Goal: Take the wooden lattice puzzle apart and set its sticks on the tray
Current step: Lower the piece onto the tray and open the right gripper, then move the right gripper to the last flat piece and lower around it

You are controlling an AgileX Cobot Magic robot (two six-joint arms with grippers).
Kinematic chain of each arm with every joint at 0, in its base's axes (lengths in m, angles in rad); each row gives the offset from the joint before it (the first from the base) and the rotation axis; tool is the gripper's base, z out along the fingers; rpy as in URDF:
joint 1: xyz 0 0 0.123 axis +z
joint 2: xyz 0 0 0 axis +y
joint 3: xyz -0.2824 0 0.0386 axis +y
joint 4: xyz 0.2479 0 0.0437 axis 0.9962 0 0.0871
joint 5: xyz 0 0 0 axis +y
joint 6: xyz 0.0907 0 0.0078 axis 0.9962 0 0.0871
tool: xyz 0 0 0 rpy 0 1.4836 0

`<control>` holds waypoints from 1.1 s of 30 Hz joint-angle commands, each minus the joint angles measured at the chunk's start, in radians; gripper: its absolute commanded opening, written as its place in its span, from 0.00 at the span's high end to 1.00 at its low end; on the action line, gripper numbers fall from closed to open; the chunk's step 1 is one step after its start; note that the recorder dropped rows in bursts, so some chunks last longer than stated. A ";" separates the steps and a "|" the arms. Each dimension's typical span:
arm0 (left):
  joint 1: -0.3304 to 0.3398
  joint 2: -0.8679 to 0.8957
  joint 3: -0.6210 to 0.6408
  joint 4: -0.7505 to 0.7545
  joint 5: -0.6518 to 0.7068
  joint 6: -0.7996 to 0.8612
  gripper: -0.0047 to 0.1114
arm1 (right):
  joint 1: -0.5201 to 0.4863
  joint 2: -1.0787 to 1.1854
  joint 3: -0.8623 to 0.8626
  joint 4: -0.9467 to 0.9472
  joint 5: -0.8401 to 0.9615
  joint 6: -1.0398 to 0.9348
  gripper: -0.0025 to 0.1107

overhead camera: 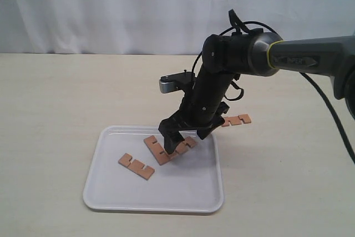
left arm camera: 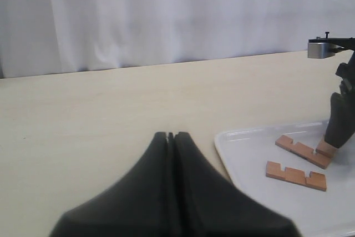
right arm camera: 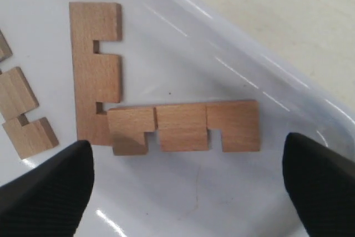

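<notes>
**Near the front edge: three sticks in the tray, one outside**

Toward the front edge of the table (overhead camera: 55,109), about midway along it, sits the tray (overhead camera: 183,186). I count three sticks (overhead camera: 136,166) lying flat in it. One lies alone on the side nearer the table's left edge. The other two touch in an L under my right gripper (overhead camera: 172,147). That gripper is low over the pair with its fingers (right arm camera: 50,192) spread wide and nothing between them; I cannot tell whether its tips touch the tray. A fourth stick (overhead camera: 237,120) lies on bare table just outside the rim, on the side facing the back-right corner. My left gripper (left arm camera: 171,136) is pressed closed and empty, over bare table on the tray's left-edge side.
</notes>
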 commanded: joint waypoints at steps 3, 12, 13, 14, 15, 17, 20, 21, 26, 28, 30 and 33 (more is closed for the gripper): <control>0.000 -0.003 0.002 -0.001 -0.011 -0.003 0.96 | 0.001 -0.004 0.002 0.004 -0.005 0.001 0.22; 0.000 -0.003 0.002 -0.001 -0.011 -0.003 0.96 | 0.001 -0.030 -0.011 0.001 -0.001 0.002 0.22; 0.000 -0.003 0.002 -0.001 -0.011 -0.003 0.96 | 0.001 -0.036 -0.016 -0.001 -0.001 0.002 0.22; 0.000 -0.003 0.002 -0.001 -0.011 -0.003 0.96 | 0.001 -0.041 -0.018 -0.007 0.001 0.002 0.22; 0.000 -0.003 0.002 -0.001 -0.011 -0.003 0.96 | 0.001 -0.050 -0.018 -0.015 -0.003 0.002 0.22; 0.000 -0.003 0.002 -0.001 -0.011 -0.003 0.96 | 0.001 -0.064 -0.018 -0.036 -0.008 0.002 0.22; 0.000 -0.003 0.002 -0.001 -0.011 -0.003 0.96 | 0.001 -0.083 -0.018 -0.067 -0.006 0.000 0.22; 0.000 -0.003 0.002 -0.001 -0.011 -0.003 0.96 | 0.001 -0.088 -0.018 -0.082 -0.006 0.000 0.22; 0.000 -0.003 0.002 -0.001 -0.011 -0.003 0.96 | -0.013 -0.087 -0.018 -0.152 -0.004 0.033 0.22; 0.000 -0.003 0.002 -0.001 -0.011 -0.003 0.96 | -0.035 -0.087 -0.018 -0.160 -0.005 0.058 0.22; 0.000 -0.003 0.002 -0.001 -0.011 -0.003 0.96 | -0.058 -0.087 -0.018 -0.160 -0.009 0.083 0.22; 0.000 -0.003 0.002 -0.001 -0.011 -0.003 0.96 | -0.094 -0.087 -0.018 -0.160 -0.018 0.083 0.22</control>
